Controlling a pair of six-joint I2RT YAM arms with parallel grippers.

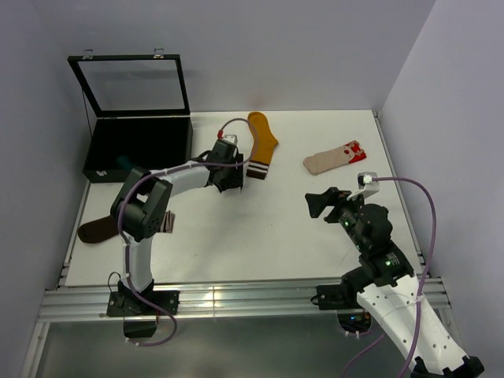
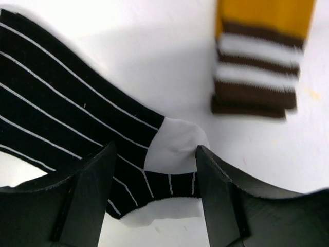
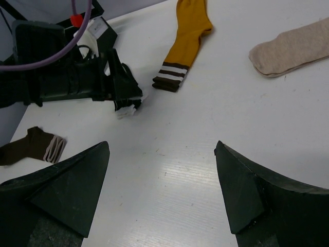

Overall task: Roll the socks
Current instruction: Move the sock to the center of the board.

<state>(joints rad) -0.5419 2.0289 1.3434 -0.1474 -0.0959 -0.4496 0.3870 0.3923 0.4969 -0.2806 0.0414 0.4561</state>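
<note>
White surface [image 1: 276, 236] between pale lavender walls. From above, the left hand [image 2: 155, 149] hides the striped sock [image 2: 61, 103] near centre. Its wrist view shows the fingers spread astride the sock's white end, with the leg cut off by the frame. The mustard sock [image 1: 264, 138] lies at 12 o'clock, the beige sock [image 1: 335, 160] at 2, and the brown sock [image 1: 96, 231] at 9, half behind the arm. At 4, the right hand [image 3: 162, 145] hangs spread and empty.
</note>
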